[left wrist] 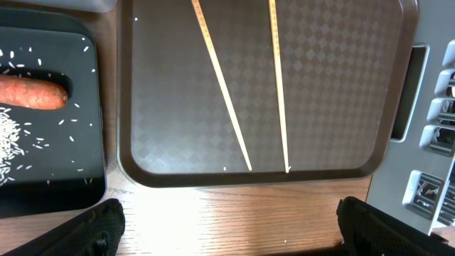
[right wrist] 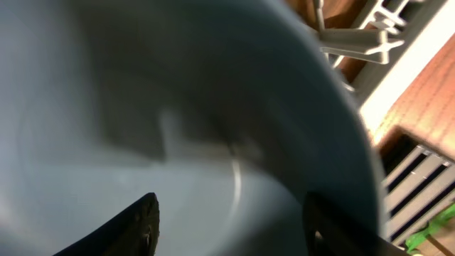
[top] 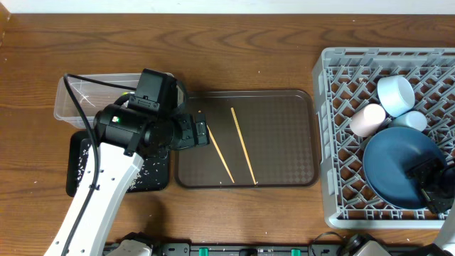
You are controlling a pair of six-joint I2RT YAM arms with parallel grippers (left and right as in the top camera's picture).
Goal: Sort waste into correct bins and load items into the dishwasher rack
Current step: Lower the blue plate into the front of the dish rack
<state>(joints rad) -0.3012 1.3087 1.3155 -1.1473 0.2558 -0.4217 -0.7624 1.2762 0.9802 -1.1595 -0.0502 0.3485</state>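
imo two thin wooden chopsticks (left wrist: pixel 225 92) on brown tray (left wrist: pixel 163 142): probably light, stiff, rolly, pinch mid-length. left end effector (left wrist: pixel 227 217) spread wide, empty. right end effector (top: pixel 426 181) at round blue plate (top: pixel 398 160), can't tell grip.

Two chopsticks (top: pixel 243 146) lying on brown tray (top: pixel 284 142); blue plate (top: pixel 394 167), pink cup (top: pixel 367 119) inside grey rack (top: pixel 341 85).

Table (top: pixel 234 43): wood grain, satin. Brown tray (left wrist: pixel 334 107) ahead of left gripper (left wrist: pixel 231 227): matt plastic w/ diamond texture. Chopsticks (left wrist: pixel 224 92): pale bare wood. Black tray (left wrist: pixel 85 142): matt plastic. Rack (top: pixel 334 78): grey plastic. Blue plate (right wrist: pixel 142 107) at right gripper (right wrist: pixel 238 227): smooth, faint sheen.
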